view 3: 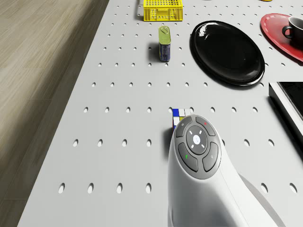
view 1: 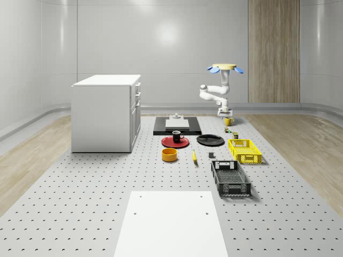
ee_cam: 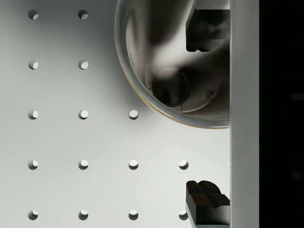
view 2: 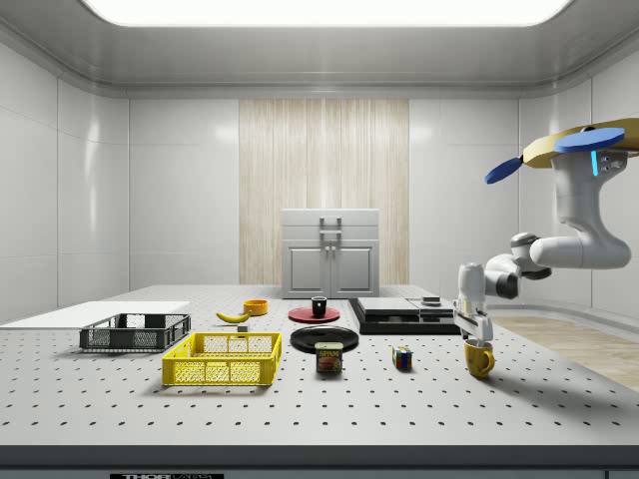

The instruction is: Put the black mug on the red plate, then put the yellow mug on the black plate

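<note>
The black mug (view 1: 177, 136) stands upright on the red plate (view 1: 169, 143), with the black plate (view 1: 210, 140) beside it. The yellow mug (view 1: 229, 122) stands on the table right of the whole-scene view's centre. The drone (view 1: 225, 68) hovers above it with the arm bent down. My gripper (view 2: 473, 329) hangs just over the yellow mug (view 2: 479, 358). In the wrist view the gripper (ee_cam: 206, 116) is open: one of its fingers (ee_cam: 209, 28) is over the yellow mug's (ee_cam: 156, 57) inside and the other lies outside its rim. The black mug (view 2: 319, 307) and black plate (view 2: 324, 339) lie near the side view's middle.
A Rubik's cube (view 2: 402, 357) and a tin can (view 2: 329, 357) sit near the yellow mug. A black slab (view 1: 177, 126), white cabinet (view 1: 106, 112), yellow crate (view 1: 244, 150), black crate (view 1: 230, 178), orange bowl (view 1: 169, 155) and banana (view 1: 194, 156) are also on the table.
</note>
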`<state>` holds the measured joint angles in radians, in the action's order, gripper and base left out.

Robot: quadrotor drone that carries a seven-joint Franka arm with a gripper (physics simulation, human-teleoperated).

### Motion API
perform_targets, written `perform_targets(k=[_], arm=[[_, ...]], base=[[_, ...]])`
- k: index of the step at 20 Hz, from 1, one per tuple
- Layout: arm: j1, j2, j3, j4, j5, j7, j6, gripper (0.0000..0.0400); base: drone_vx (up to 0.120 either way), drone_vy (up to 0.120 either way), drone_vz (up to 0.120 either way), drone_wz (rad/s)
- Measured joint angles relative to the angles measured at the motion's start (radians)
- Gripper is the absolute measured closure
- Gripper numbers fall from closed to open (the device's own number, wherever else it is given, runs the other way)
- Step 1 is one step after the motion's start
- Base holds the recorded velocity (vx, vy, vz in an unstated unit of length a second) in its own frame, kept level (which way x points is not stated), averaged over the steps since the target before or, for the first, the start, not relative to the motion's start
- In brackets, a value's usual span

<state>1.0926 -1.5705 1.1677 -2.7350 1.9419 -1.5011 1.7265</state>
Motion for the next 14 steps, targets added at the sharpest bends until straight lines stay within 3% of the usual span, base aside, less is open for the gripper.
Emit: perform_targets(k=[2, 3, 5, 8, 14], arm=[[0.002, 0.002, -0.003, 0.003, 0.003, 0.0, 0.0, 0.0], [0.002, 0.003, -0.004, 0.004, 0.004, 0.0, 0.0, 0.0023], [0.003, 0.004, -0.005, 0.005, 0.006, 0.001, 0.0, 0.0128], [0.003, 0.007, -0.007, 0.006, 0.008, 0.001, -0.001, 0.0213], [0.001, 0.01, -0.002, 0.005, 0.005, 0.002, -0.006, 0.0273]], base=[[0.0, 0.0, 0.0, 0.0], [0.0, 0.0, 0.0, 0.0], [0.0, 0.0, 0.0, 0.0], [0.0, 0.0, 0.0, 0.0], [0.0, 0.0, 0.0, 0.0]])
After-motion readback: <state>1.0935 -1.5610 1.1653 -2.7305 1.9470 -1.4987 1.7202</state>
